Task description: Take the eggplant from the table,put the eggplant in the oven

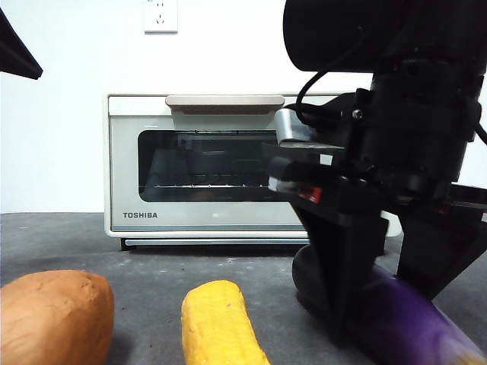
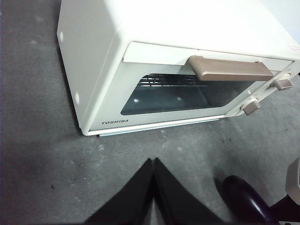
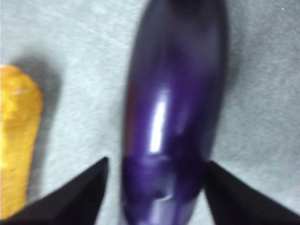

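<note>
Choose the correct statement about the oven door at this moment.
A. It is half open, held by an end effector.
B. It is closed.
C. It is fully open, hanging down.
B. The oven door lies flush with its front and no end effector touches its handle.

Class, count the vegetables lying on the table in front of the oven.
3: an orange-brown sweet potato at the front view's left, a yellow corn cob in the middle, a glossy purple eggplant on the right. Others may lie out of frame.

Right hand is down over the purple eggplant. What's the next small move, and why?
Probably close the right hand: its jaws stand open on either side of the long glossy purple eggplant, which lies on the dark grey table. The cream-white oven's door looks shut.
</note>
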`<action>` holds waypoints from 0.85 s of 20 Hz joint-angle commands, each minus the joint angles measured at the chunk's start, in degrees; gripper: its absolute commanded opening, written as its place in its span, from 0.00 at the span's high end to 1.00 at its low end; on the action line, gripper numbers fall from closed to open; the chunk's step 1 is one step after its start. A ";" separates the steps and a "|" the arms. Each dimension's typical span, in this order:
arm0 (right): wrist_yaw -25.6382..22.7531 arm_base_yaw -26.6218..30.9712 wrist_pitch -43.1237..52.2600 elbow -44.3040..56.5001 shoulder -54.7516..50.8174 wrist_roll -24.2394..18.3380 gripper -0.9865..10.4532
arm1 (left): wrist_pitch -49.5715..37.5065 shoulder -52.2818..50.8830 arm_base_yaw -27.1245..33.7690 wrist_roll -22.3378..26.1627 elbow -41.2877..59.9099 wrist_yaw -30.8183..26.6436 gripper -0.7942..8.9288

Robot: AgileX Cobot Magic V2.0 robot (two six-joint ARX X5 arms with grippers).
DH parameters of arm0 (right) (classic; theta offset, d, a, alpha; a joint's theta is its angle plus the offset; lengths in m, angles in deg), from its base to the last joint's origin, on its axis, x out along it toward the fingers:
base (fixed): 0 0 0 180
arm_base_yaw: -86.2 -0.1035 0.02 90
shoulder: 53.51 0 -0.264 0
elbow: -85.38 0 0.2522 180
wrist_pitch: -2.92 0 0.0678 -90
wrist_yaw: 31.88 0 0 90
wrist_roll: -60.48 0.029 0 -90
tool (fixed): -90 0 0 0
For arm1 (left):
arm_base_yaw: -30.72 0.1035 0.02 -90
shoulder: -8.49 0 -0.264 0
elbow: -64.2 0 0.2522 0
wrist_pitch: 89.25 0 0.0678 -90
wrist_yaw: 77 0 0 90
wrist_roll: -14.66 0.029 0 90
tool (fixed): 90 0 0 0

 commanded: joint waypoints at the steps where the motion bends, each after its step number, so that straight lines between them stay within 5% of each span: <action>1: -1.55 -0.61 0.31 -0.92 0.87 0.68 0.76 | -0.39 0.42 -0.15 0.55 -0.92 0.28 0.91; 10: -2.12 -0.39 -5.11 -2.80 -15.41 -0.76 0.81 | -0.22 3.52 -4.28 -0.09 -5.33 0.26 0.91; 17: -6.62 -0.39 -5.99 -2.80 -33.88 -1.36 0.81 | 3.56 22.80 -13.75 3.69 -21.88 -0.76 0.91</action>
